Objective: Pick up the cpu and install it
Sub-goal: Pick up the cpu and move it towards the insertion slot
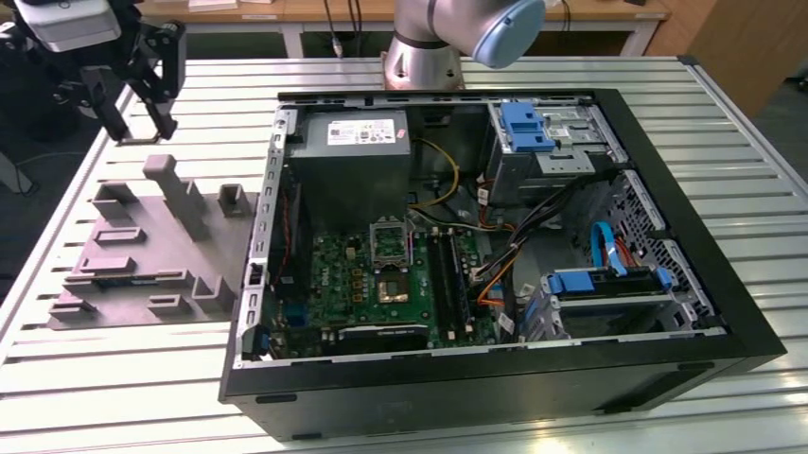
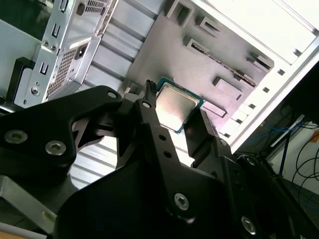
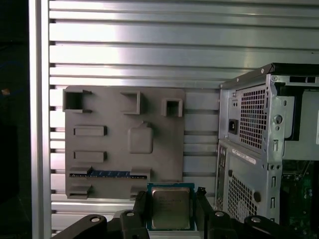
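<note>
In the exterior view, we saw the gripper [image 1: 146, 128] hanging over the slatted metal table [image 1: 114, 378] towards the exterior view's left. It was above and beyond the grey moulded tray [image 1: 151, 255], with its black fingers pointing down. To the exterior view's right of the tray lay the open computer case [image 1: 707, 312]. Inside it were the green motherboard [image 1: 366, 284], a silver-framed socket [image 1: 392, 241] and a grey box with a white label [image 1: 360, 142]. The arm's base [image 1: 423, 57] stood behind the case.

In the second wrist view, we found the cpu [image 2: 174, 105] clamped between the gripper's two black fingers [image 2: 149, 117]. Its silvery top faced the camera and its teal rim showed along the edges. It was held in the air, clear of both tray and table. The tray lay well behind it, and a perforated metal wall of the case was off to one side.

In the first wrist view, the cpu [image 3: 171, 208] again sat pinched by two opposite edges, with one finger [image 3: 141, 204] pressed against each side. Beyond it we saw the tray flat on the table, with a blue-edged strip [image 3: 109, 174] lying in one of its slots. A tall post stood in the tray's middle. The rear panel of the case stood beside the tray.
</note>
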You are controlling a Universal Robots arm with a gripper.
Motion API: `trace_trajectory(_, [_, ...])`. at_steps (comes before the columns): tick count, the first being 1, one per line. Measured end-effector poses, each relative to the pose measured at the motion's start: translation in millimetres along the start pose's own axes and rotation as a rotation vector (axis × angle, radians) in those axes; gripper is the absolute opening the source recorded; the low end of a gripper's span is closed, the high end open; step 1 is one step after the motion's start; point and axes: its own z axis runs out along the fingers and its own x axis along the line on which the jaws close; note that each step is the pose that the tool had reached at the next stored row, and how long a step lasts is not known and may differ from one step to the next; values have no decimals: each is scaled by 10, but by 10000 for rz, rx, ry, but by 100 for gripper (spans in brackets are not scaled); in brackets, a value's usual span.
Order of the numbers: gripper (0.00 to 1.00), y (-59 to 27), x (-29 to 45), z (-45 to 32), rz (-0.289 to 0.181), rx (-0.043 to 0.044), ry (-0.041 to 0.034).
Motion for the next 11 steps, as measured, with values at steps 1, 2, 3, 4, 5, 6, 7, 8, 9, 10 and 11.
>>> trace_trajectory(1, [47,-7,0,1,0,0,-1])
trace_trajectory(2, [47,-13,0,1,0,0,0])
trace_trajectory(3, [47,-16,-5,2,0,-1,0])
trace_trajectory(4, [47,-17,-14,2,1,-1,-1])
trace_trajectory(5, [47,-18,-20,2,1,0,1])
trace_trajectory(6, [47,-18,-27,3,2,0,1])
trace_trajectory(7, [47,-18,-32,4,3,0,1])
trace_trajectory(8, [47,-18,-39,4,3,0,1])
trace_trajectory(9, [47,-18,-52,5,3,0,2])
trace_trajectory(10, [47,-18,-67,5,3,-1,1])
trace_trajectory(11, [47,-18,-82,5,3,-1,1])
